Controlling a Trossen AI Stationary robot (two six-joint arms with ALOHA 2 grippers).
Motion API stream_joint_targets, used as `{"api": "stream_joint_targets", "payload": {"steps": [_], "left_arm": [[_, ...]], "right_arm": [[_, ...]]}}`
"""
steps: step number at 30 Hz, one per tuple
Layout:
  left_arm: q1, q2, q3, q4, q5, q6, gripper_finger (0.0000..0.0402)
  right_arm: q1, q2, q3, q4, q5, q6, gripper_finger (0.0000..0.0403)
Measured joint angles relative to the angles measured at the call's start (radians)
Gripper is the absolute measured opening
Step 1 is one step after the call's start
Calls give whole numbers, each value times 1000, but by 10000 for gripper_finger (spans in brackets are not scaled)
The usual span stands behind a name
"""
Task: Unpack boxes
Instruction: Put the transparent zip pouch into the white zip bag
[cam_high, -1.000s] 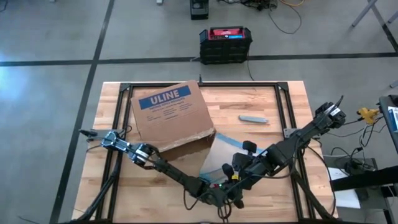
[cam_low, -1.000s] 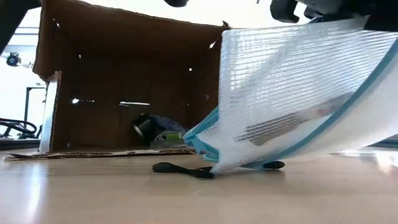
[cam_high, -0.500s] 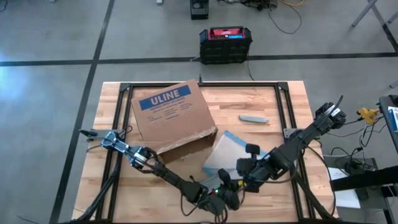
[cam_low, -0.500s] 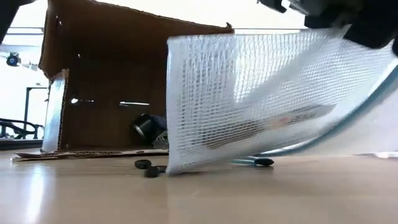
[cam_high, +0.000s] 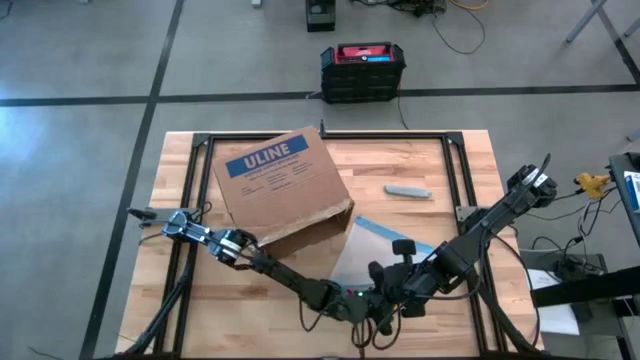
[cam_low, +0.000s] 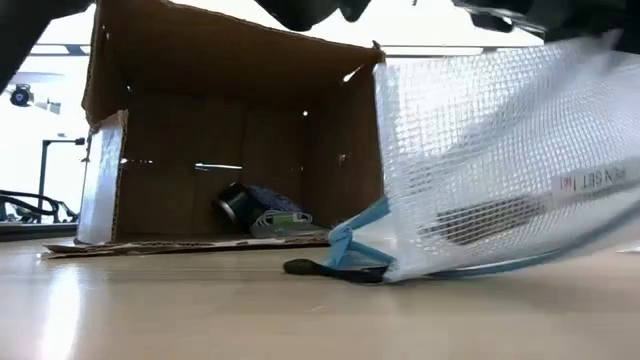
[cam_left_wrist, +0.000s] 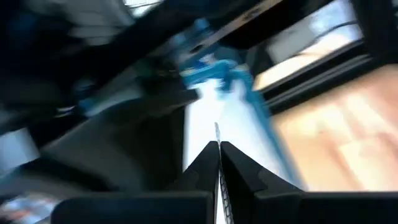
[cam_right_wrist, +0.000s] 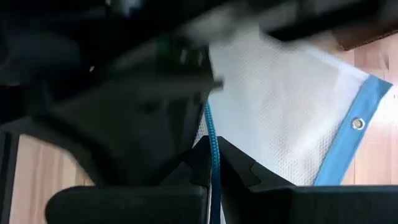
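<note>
The brown ULINE cardboard box (cam_high: 280, 190) lies on its side at the table's left middle, its open mouth toward the near edge (cam_low: 220, 130); small items (cam_low: 255, 215) rest on its lower wall. Right of it, a clear mesh pouch with blue edging (cam_high: 375, 250) (cam_low: 500, 180) is held up at a slant. My left gripper (cam_high: 362, 308) (cam_left_wrist: 216, 149) and my right gripper (cam_high: 392, 290) (cam_right_wrist: 211, 152) meet at the pouch's near end, and both are shut on it. A small black thing (cam_low: 310, 268) lies on the table under the pouch's low corner. My left gripper pinches a thin edge of the pouch (cam_left_wrist: 216, 134) between its two fingers, edge-on to them. The pouch is raised at this end. My right gripper pinches the pouch's blue-edged border (cam_right_wrist: 210, 127) between its fingers. The mesh sheet (cam_right_wrist: 292, 118) spreads away beyond them, and its low corner (cam_low: 345, 245) sits near the tabletop.
A grey flat item (cam_high: 407, 190) lies on the table's far right part. A black crate with a red top (cam_high: 362, 68) stands on the floor beyond the far edge. A black frame (cam_high: 455, 170) runs around the tabletop. Bare wood shows at the near left.
In the low view the pouch has swung toward the box and then back away from it, staying off the table except at its low corner. Both grippers have kept shut on it and shifted a little toward the near edge.
</note>
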Motion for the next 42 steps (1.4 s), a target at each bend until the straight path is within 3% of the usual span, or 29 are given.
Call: {"api": "stream_joint_targets", "payload": {"steps": [6, 12, 18, 28, 32, 36, 42], "left_arm": [[11, 0, -1, -179, 16, -106, 18], [-9, 0, 14, -273, -50, -105, 66], [-31, -2, 99, -512, -139, -155, 108], [-68, -3, 264, -1135, -176, -658, 139], [-79, -4, 281, -1308, -175, -839, 136], [-91, -4, 282, -1354, -171, -903, 115], [-95, -4, 282, -1321, -218, -854, 12]], "right_arm": [[0, 0, -6, 21, 0, 2, 0], [0, 0, -9, 22, 1, 27, 0], [0, 2, -10, 21, 1, 27, 0], [0, 9, -11, 22, 1, 34, 0], [-1, 10, -11, 22, 5, 34, 0], [-1, 10, -11, 21, 11, 34, 0], [-1, 10, -11, 21, 21, 34, 0]]}}
